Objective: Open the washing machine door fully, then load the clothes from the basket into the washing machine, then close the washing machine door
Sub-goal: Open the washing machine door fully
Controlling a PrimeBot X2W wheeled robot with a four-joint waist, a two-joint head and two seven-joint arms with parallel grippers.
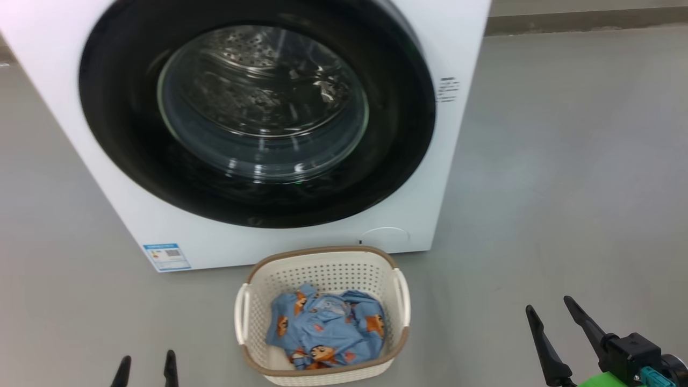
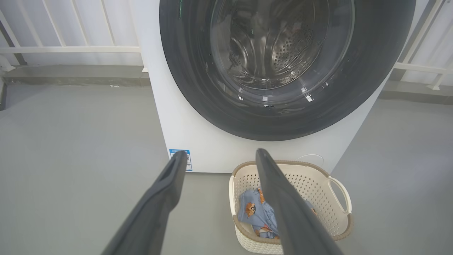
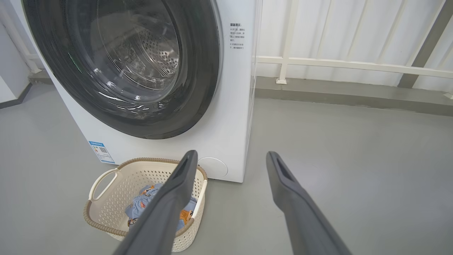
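Both pincers stand spread wide, with nothing between their fingers. In the head view the left pincer (image 1: pixel 147 359) pokes its two tips up from the bottom edge at lower left. The right pincer (image 1: pixel 548 303) rises higher at lower right, over bare grey floor (image 1: pixel 564 161).

The washing machine (image 1: pixel 215 242) fills the upper left and centre of that view. The washing machine door (image 1: pixel 258 107) sits shut, its black ring flush with the white front, and the steel drum shows through the glass. The ring's right edge runs close to the cabinet's right edge. A blue label (image 1: pixel 166 257) marks the lower left corner, and a round cap (image 1: pixel 384 236) sits low near the right corner.

The basket (image 1: pixel 322 250) stands on the floor at lower centre, between the two pincers and well apart from each. Its far rim is just beside the machine's base. The clothes (image 1: pixel 328 328) lie bundled in its bottom, below the rim.

In the left wrist view the left pincer (image 2: pixel 222 152) frames the machine's lower front, and its right finger crosses over the basket (image 2: pixel 339 212). Open floor spreads to the left. In the right wrist view the right pincer (image 3: pixel 231 153) points past the cabinet's right corner. Wide floor reaches right to a white railing (image 3: pixel 354 65).
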